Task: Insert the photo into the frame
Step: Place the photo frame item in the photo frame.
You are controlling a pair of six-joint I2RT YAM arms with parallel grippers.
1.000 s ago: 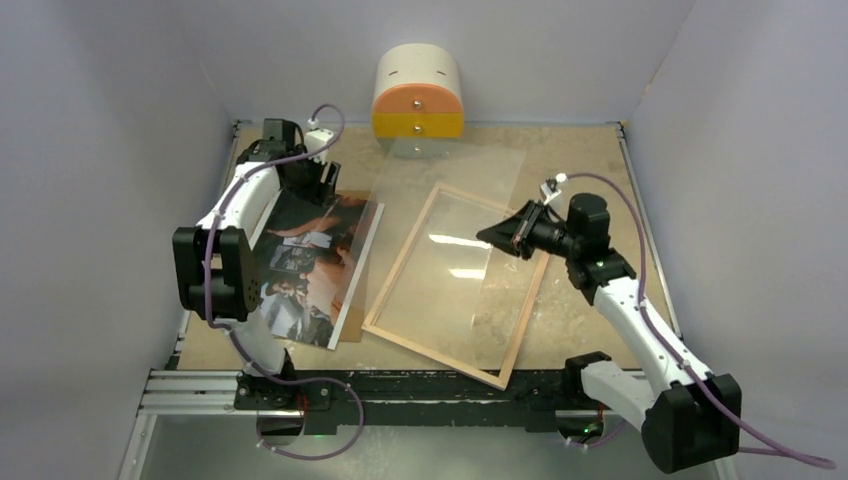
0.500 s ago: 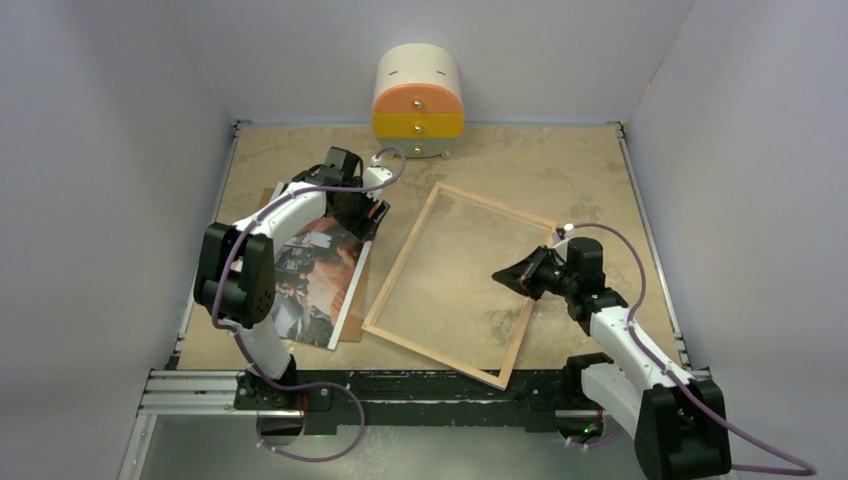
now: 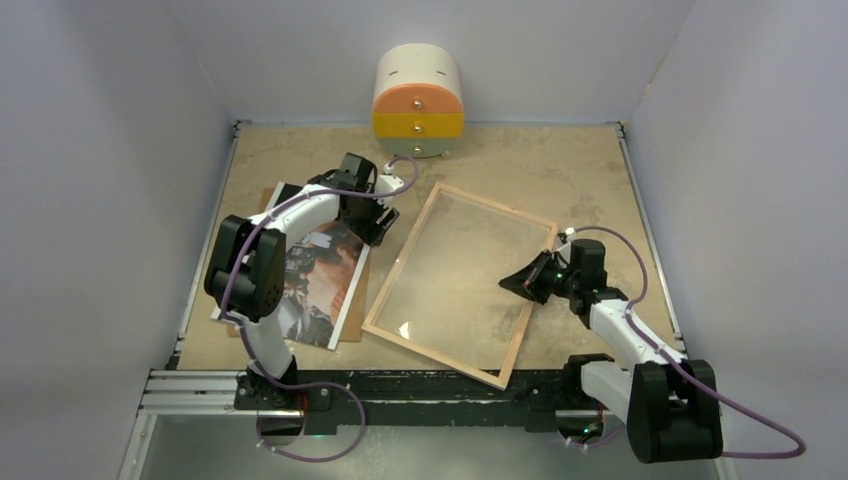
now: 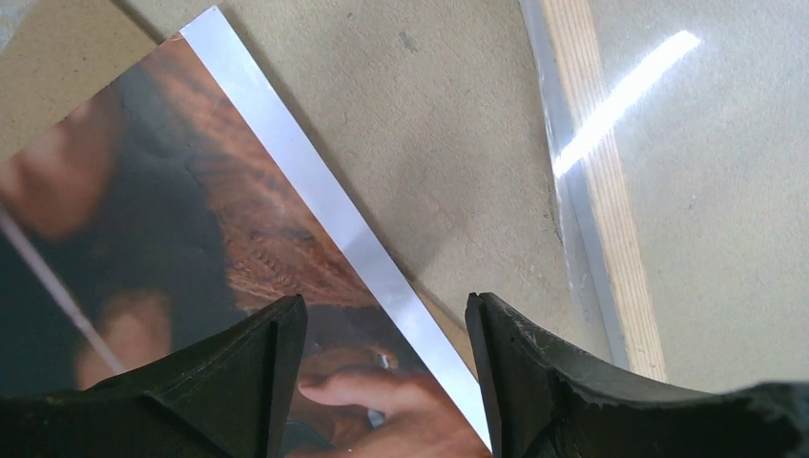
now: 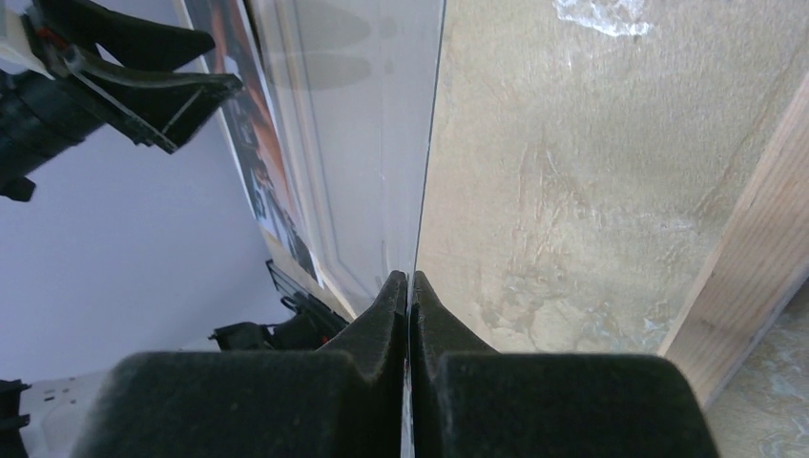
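Observation:
The photo (image 3: 315, 280), dark with orange-brown tones and a white border, lies flat at the left on a brown backing board (image 3: 358, 292). My left gripper (image 3: 375, 225) hovers open over the photo's (image 4: 172, 191) far right corner, its jaws (image 4: 386, 310) straddling the white border without touching it. To the right, the frame (image 3: 395, 262) lies with its light wood rim (image 4: 601, 191) facing up. My right gripper (image 3: 520, 283) is shut (image 5: 409, 277) on the edge of the clear glass pane (image 5: 382, 114), which is held tilted above the frame, overlapping its left rim (image 5: 754, 258).
A rounded drawer unit (image 3: 417, 100), white, orange and yellow, stands against the back wall. Grey walls enclose the tan table on three sides. A black rail (image 3: 400, 390) runs along the near edge by the arm bases.
My right gripper has lowered the raised glass pane toward the frame and drawn back toward the near side. My left arm moved a short way right and down to the photo's right corner.

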